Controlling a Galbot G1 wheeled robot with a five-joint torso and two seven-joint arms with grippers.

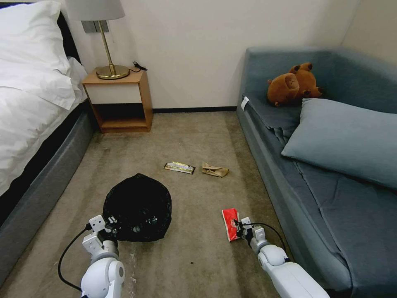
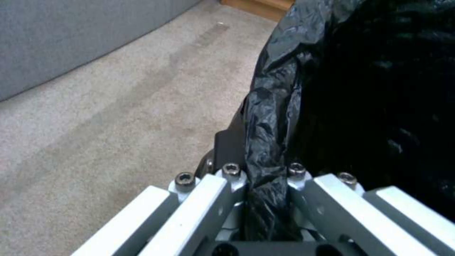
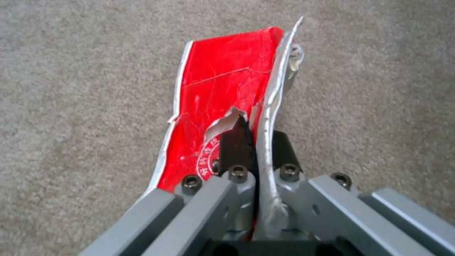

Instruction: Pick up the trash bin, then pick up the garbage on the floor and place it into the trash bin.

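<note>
Both grippers clamped on stuff: bin on the left, red wrapper on the right.

Going left to right: white-sheeted bed (image 1: 29, 95) along the left edge; bedside table (image 1: 118, 101) with a lamp (image 1: 103, 37) by the wall; left gripper (image 1: 111, 223) has its jaws closed tight on the rim of the trash bin (image 1: 138, 207), black bag liner (image 2: 270, 142) bunched up between them; further back on the carpet (image 1: 190, 136), a flat yellow-green wrapper (image 1: 179, 167) and just beside it a crumpled brown paper bag (image 1: 214, 170); then the right gripper (image 1: 237, 227), jaws pinched shut on the edge of the red-white snack wrapper (image 3: 223, 89), low over the carpet near the grey-blue sofa (image 1: 331, 186); cushion (image 1: 347, 136) and brown plush toy (image 1: 293, 85) sitting on that.
</note>
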